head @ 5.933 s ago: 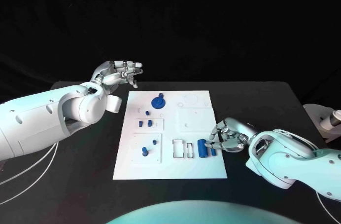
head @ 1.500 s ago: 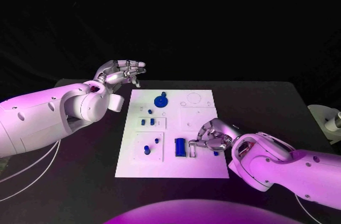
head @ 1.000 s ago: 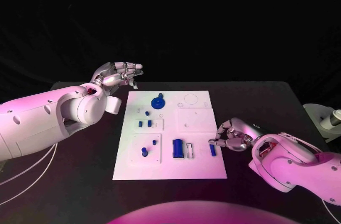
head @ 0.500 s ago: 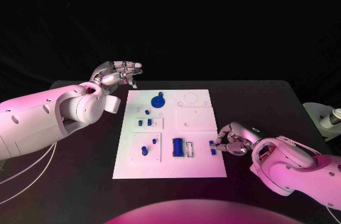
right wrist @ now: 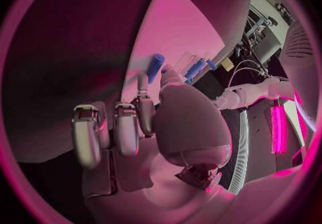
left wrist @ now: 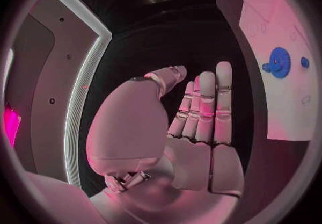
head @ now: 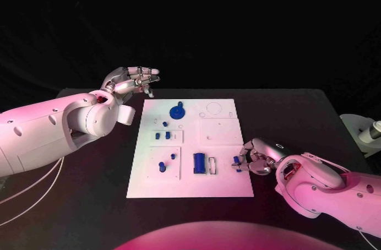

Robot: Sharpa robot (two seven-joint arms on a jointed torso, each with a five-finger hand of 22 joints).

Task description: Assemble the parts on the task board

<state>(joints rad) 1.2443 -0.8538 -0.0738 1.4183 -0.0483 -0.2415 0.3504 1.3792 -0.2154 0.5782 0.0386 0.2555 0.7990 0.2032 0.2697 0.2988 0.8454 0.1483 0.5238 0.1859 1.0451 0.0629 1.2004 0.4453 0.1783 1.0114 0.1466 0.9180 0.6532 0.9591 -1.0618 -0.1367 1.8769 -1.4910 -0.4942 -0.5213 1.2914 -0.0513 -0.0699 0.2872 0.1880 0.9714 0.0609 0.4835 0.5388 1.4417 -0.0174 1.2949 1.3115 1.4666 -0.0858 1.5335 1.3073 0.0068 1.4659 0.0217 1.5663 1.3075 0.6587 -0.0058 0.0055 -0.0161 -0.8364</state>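
Note:
The white task board (head: 222,131) lies mid-table. On it are a blue gear (head: 177,113), small blue pegs (head: 161,135) and a blue block (head: 197,162) seated in a slot beside an empty slot (head: 212,165). My right hand (head: 259,157) hovers at the board's right edge with its fingers curled, and thumb and fingertip reach for a small blue part (head: 237,163) on the board. In the right wrist view that part (right wrist: 155,65) juts out past the fingertips (right wrist: 143,84). My left hand (head: 132,79) hovers beyond the board's far left corner, fingers apart (left wrist: 201,106) and holding nothing. The gear (left wrist: 278,63) is also in the left wrist view.
A white cylindrical fixture (head: 366,131) stands off the table's right edge. Bare black table (head: 301,118) surrounds the board on all sides. My big left forearm (head: 55,131) hangs over the table's left part.
The blue block went from the board's right edge into its slot. My right hand then moved back right and reached for the small blue part. The left hand stayed put.

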